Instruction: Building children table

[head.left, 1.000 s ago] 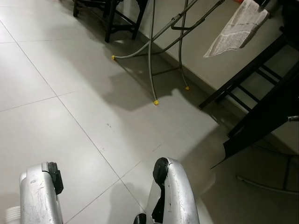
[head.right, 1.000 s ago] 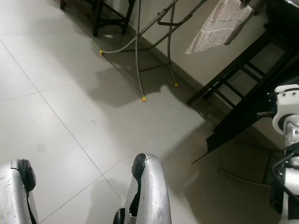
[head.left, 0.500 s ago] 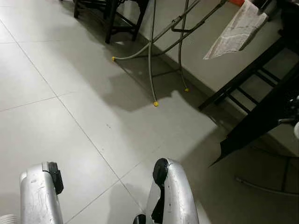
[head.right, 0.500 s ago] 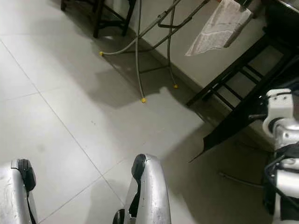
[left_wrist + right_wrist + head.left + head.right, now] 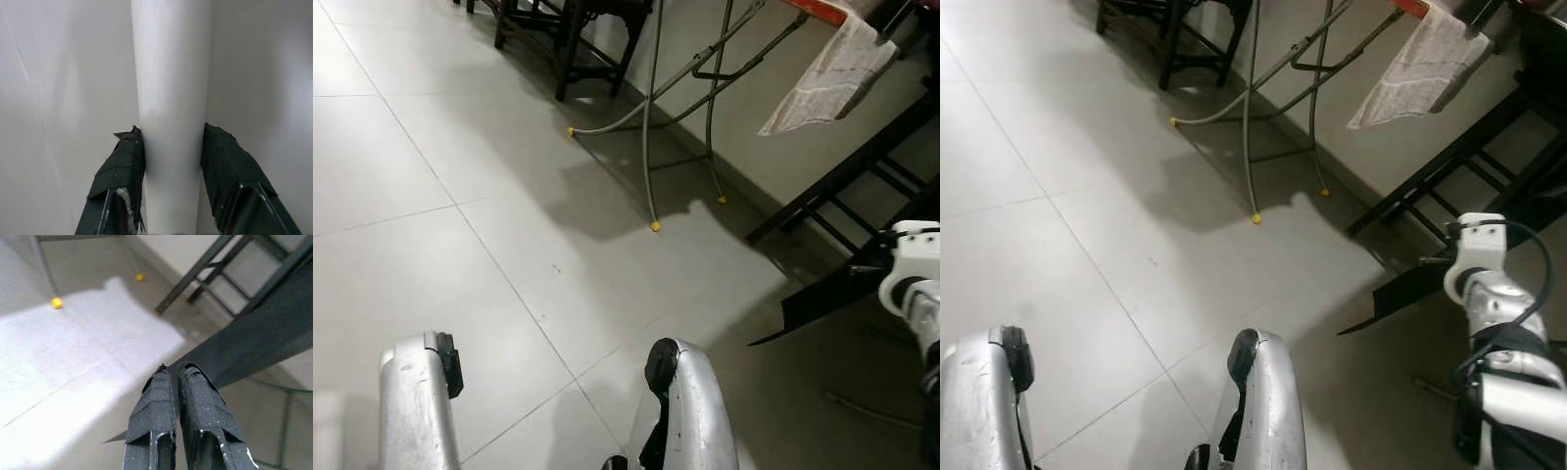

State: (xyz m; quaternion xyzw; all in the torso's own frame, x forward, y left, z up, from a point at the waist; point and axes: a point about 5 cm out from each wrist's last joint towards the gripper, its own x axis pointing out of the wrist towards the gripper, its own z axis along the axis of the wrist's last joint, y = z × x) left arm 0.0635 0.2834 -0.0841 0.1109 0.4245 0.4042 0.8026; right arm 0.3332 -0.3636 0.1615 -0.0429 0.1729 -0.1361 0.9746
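My left gripper (image 5: pixel 171 142) has its two black fingers (image 5: pixel 122 166) pressed against either side of a white tube (image 5: pixel 171 88), which runs straight out between them above the pale floor; that tube looks like the table leg I am carrying. From the head camera I see my two silver legs low in the picture, the left leg (image 5: pixel 416 411) and the other silver leg (image 5: pixel 690 411) beside it, both over the grey tiled floor (image 5: pixel 440 225). My right gripper (image 5: pixel 173 374) has its fingers (image 5: pixel 154 401) drawn nearly together with only a thin slit between them and nothing held; it points toward a dark slanted board (image 5: pixel 254 333) near the wall. The right arm's white wrist (image 5: pixel 1477 264) shows at the right, close to that black board (image 5: pixel 1400 294). Ahead stands a folding metal frame (image 5: pixel 651 127) with yellow feet (image 5: pixel 654 226), a cloth (image 5: pixel 832 73) hanging off its top edge, and dark wooden furniture (image 5: pixel 578 29) beyond.
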